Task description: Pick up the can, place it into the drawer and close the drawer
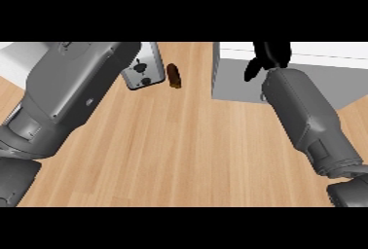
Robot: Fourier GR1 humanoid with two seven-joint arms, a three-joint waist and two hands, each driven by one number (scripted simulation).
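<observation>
The drawer (237, 82) stands open at the upper right, a white box with a grey inside. My right hand (271, 54) hangs over its far part. The fingers look relaxed, the thumb points down and apart, and nothing shows in the hand. My right forearm (309, 116) covers part of the drawer's inside. No can shows in the part of the drawer that I see. A small dark brown cylinder (174, 76) lies on the wooden counter left of the drawer; I cannot tell whether it is the can. Only my left forearm (64, 97) shows, at the left.
A grey toaster-like appliance (142, 73) stands just left of the brown cylinder, partly under my left forearm. A white block (18, 61) sits at the far left edge. Bare wooden counter (179, 155) fills the middle and the front.
</observation>
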